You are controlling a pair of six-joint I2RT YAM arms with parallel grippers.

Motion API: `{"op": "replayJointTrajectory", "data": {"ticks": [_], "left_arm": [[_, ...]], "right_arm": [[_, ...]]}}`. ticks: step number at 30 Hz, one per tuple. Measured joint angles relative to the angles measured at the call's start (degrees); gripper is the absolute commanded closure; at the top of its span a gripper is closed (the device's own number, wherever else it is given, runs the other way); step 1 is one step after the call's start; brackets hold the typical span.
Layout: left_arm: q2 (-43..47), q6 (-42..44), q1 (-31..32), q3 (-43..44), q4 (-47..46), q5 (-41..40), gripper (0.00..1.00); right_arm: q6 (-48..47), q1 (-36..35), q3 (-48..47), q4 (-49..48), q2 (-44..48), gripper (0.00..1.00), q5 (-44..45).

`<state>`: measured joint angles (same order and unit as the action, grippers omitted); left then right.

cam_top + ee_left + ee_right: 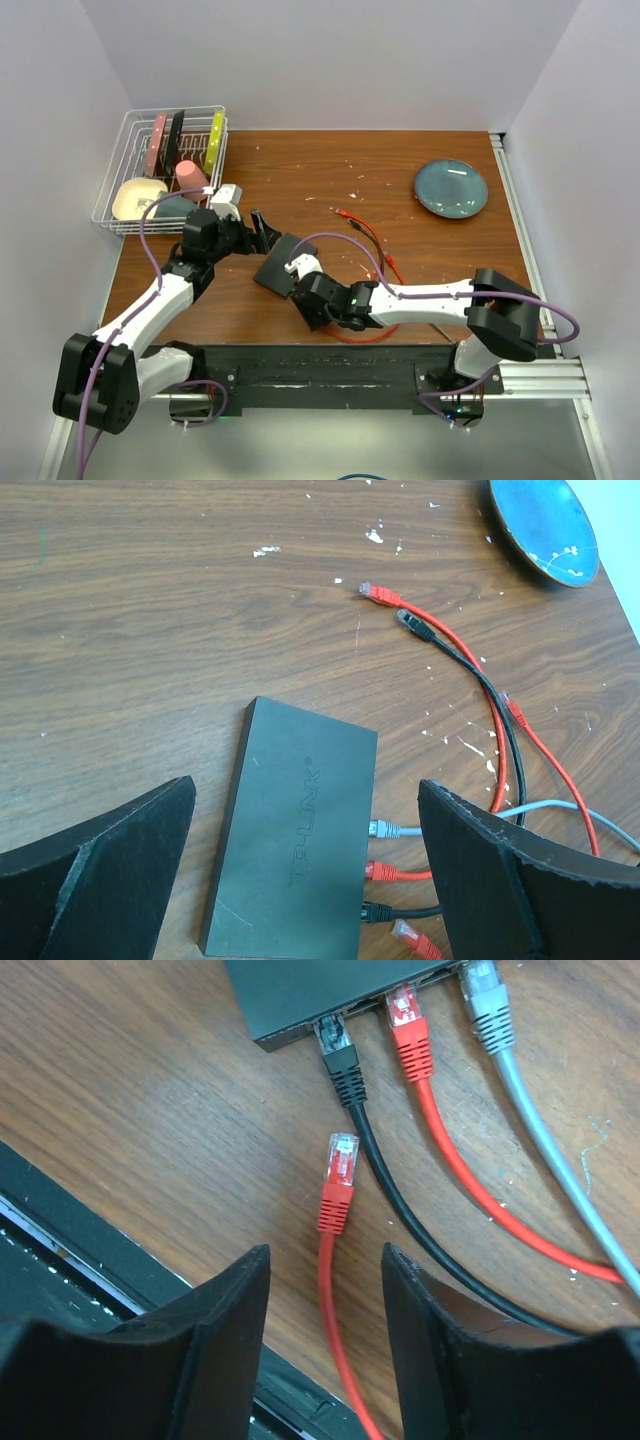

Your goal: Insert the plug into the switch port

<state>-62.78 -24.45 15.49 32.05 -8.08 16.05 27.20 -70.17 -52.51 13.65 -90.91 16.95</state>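
Observation:
The black switch box [290, 840] lies flat on the wooden table; it also shows in the top view [278, 262]. Its port edge [290, 1028] holds a black plug [340, 1055], a red plug [408, 1030] and a grey plug [485, 1005]. A loose red plug [338, 1180] lies on the table just short of that edge, beside the black one; it also shows in the left wrist view [415, 940]. My right gripper [325, 1255] is open, its fingers either side of the loose plug's cable, not touching. My left gripper [307, 785] is open, above the switch box.
A blue-grey plate [451, 187] sits at the far right. A wire dish rack [165, 170] with cups and utensils stands at the far left. Far ends of a red cable [375, 592] and a black cable [410, 620] lie mid-table. A black rail [90, 1260] runs along the near edge.

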Motion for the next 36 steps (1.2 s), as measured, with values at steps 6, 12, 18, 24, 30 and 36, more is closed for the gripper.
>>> {"op": "replayJointTrajectory", "data": {"ticks": [6,12,18,24,30,36], "left_arm": [[0.00,0.00,-0.04,0.00,0.00,0.00,0.02],[0.00,0.00,-0.11,0.00,-0.02,0.00,0.02],[0.00,0.00,-0.13,0.00,0.00,0.00,0.02],[0.13,0.00,-0.61,0.00,0.00,0.00,0.02],[0.39,0.00,-0.83,0.00,0.02,0.02,0.01],[0.46,0.00,-0.85,0.00,0.02,0.02,0.01]], "right_arm": [[0.74,-0.44,0.00,-0.66,-2.67,0.61,0.04],[1.40,-0.90,0.00,-1.31,-3.85,0.72,0.17],[1.79,-1.20,0.00,-2.19,-6.05,0.85,1.01],[1.92,-1.44,-0.11,-2.67,-6.27,0.99,1.97],[1.88,-1.62,-0.26,-2.62,-6.38,1.00,2.36],[1.44,-1.84,-0.15,-2.10,-5.31,1.00,2.93]]}}
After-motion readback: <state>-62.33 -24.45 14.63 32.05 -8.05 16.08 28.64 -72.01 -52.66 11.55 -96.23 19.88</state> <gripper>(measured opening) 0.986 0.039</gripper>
